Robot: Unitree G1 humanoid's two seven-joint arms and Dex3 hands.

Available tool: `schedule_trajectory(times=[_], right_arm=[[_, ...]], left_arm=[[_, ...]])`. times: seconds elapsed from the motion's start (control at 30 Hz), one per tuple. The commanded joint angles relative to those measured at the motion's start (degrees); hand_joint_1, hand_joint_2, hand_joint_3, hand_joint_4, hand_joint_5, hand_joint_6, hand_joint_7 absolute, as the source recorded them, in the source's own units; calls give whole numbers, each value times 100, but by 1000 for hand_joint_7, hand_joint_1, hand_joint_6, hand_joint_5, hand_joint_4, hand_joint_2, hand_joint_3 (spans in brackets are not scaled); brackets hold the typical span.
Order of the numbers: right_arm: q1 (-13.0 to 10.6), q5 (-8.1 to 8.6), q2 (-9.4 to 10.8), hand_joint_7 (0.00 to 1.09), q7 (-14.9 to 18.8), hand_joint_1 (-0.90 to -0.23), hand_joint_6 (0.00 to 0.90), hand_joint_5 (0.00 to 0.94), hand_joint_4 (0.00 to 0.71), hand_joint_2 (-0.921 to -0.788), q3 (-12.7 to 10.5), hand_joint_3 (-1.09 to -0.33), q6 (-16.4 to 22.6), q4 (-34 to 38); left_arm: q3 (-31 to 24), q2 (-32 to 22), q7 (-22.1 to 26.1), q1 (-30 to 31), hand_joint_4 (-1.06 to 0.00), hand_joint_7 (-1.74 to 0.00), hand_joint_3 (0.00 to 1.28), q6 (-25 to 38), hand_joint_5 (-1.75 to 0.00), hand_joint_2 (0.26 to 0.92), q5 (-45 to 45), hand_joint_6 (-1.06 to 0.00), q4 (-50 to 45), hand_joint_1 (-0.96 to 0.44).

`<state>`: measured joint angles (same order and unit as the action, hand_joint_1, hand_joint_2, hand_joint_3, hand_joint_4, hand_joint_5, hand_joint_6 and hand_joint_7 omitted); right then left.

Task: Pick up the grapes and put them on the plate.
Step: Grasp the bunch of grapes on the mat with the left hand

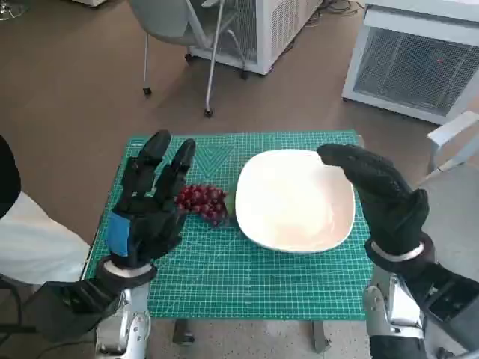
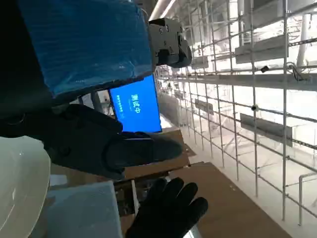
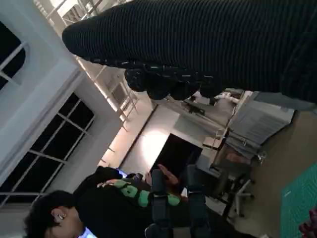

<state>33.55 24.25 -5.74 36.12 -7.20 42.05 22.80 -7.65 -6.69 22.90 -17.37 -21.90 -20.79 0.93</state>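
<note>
The grapes (image 1: 202, 203), a small dark-red bunch, lie on the green cutting mat (image 1: 247, 277) that covers the bench, just beside the near-left edge of the white plate (image 1: 296, 199) and not yet on it. The bunch looks slightly elongated, its long axis running from the side by the left hand toward the plate's rim, with the plate-side end reaching a little nearer the robot; no stem can be made out.

The left hand (image 1: 150, 206) stands upright right next to the bunch, fingers (image 1: 161, 153) spread and straight, holding nothing; whether it touches the grapes cannot be told. The step in hand appears to be the grasp. To do it well, the hand should probably tip its fingers down over the bunch and close across the short axis, gently, so the soft fruit is cradled rather than squeezed or pushed under the plate's rim.

The right hand (image 1: 382, 194) hovers over the plate's right side, fingers extended and empty; it had better stay clear of the landing spot.
</note>
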Motion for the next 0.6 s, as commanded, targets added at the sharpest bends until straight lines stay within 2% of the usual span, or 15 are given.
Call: schedule_trajectory(times=[0.03,0.6], right_arm=[[-167,9,-20,111,25,-683,247,2,270,-921,-3,-636,-105,-50],[-260,-2,-19,107,32,-689,250,2,271,-921,25,-635,-130,-119]], left_arm=[[37,12,-36,110,-202,-410,307,-35,-15,921,86,1,-138,-496],[22,-18,110,137,-200,-400,314,32,-14,921,-87,1,-166,-498]])
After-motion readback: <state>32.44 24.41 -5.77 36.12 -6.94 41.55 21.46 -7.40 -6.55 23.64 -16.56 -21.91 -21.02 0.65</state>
